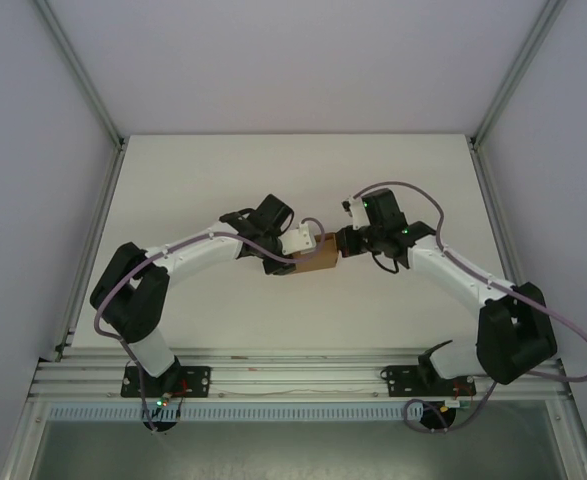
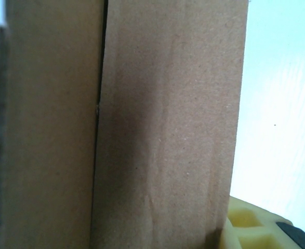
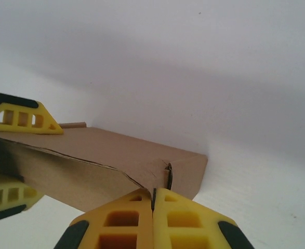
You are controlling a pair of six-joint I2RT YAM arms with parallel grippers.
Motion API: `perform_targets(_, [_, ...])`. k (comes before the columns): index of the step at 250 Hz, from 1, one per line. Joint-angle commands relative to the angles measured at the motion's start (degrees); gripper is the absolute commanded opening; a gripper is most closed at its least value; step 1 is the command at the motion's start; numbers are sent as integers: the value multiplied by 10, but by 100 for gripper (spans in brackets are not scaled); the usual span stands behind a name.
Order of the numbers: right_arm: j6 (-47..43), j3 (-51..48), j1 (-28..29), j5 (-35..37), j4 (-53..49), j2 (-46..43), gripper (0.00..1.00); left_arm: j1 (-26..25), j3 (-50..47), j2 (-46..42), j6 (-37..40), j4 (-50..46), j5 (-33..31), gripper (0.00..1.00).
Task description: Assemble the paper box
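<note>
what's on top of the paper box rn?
A finger of the left hand rests on top of the paper box; nothing else there. Its underside and interior are hidden by cardboard.

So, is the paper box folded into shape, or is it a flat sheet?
Folded. The right wrist view shows the paper box as a block with top, side and end faces; one top seam gapes slightly.

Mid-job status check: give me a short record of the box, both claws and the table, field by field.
paper box: brown, folded into a shallow rectangular shape, mid-table between the two arms
left claw: clamped on one end of the box from above and below
right claw: shut tight at the box's other end; contact unclear
flap seam: thin gap showing along the side
table: white
</note>
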Motion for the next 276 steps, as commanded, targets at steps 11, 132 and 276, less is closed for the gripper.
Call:
perform_targets(11, [22, -55, 3, 28, 72, 0, 0, -2, 8, 11, -6, 13, -7, 42])
perform_targets(132, [136, -30, 4, 64, 24, -34, 1, -2, 11, 16, -2, 10, -1, 42])
perform_targets(276, [11, -184, 4, 69, 247, -33, 0, -1, 2, 8, -6, 21, -7, 43])
